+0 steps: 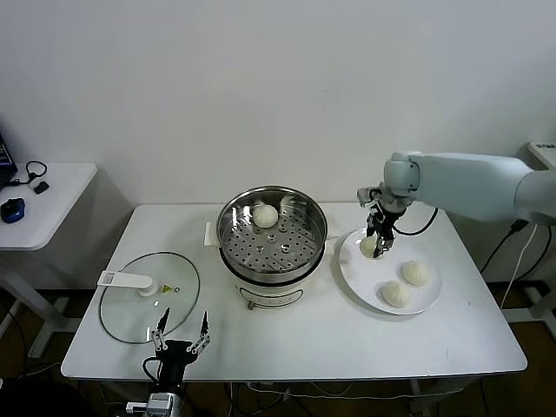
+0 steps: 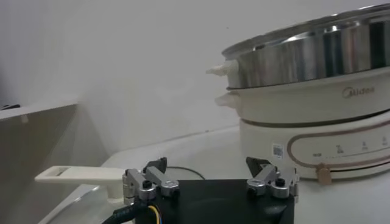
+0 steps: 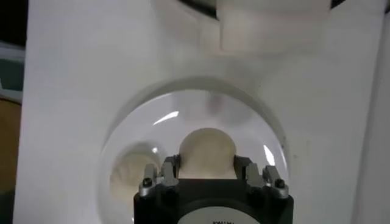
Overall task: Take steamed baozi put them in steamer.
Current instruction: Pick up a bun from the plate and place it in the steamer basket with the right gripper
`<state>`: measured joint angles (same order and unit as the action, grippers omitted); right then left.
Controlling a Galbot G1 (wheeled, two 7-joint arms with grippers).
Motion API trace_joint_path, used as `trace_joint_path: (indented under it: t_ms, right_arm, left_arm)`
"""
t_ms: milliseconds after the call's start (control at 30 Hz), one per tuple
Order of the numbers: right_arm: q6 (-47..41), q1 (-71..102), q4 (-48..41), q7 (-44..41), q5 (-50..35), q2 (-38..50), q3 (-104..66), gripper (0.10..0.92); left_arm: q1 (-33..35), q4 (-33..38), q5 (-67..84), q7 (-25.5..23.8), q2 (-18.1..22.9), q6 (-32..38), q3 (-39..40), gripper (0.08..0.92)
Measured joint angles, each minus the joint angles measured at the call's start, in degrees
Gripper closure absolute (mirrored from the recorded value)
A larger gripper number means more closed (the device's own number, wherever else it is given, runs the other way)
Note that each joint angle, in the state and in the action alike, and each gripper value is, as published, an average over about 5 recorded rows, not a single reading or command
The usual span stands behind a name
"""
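Head view. My right gripper [image 1: 375,246] reaches down over the white plate [image 1: 427,304] and is closed on a steamed baozi [image 1: 368,247] at the plate's 10 o'clock edge. Two more baozi rest on the plate, one toward its 3 o'clock side and one at about 6 o'clock [image 1: 396,294]. A fourth baozi [image 1: 265,215] lies on the perforated tray of the steamer [image 1: 272,241], at roughly 11 o'clock inside the pot. The glass lid [image 1: 148,307] lies flat on the table [image 1: 347,339] to the steamer's 8 o'clock. My left gripper [image 1: 182,334] waits parked at the table's near edge, just beside the lid, fingers spread apart.

Left wrist view. The left gripper [image 2: 210,182] stands wide with nothing between its fingers; the steamer's steel wall [image 2: 317,55] rises beyond it, with the lid's white handle [image 2: 79,175] nearby.

Right wrist view. The right gripper [image 3: 207,170] flanks the held baozi [image 3: 206,152], one finger [image 3: 170,170] pressed to each side. Another baozi [image 3: 131,173] sits just beside it on the plate [image 3: 244,115].
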<state>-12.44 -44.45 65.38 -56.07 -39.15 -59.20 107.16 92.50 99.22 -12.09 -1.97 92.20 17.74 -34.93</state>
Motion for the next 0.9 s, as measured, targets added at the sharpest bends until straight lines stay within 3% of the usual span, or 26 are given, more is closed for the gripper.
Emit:
trace_joint_path:
  t_ms: [367, 900]
  right_arm:
    - [-0.59, -13.32, 6.75, -1.11, -7.0, -2.59, 1.97, 0.431]
    - [-4.17, -16.4, 7.14, 1.52, -14.17, -11.75, -2.94, 0.431]
  left_arm:
    - [0.38, 0.63, -0.6, 0.0, 0.0, -0.17, 0.7, 0.177]
    - [1.35, 1.03, -2.06, 0.08, 0.0, 1.08, 1.25, 0.177]
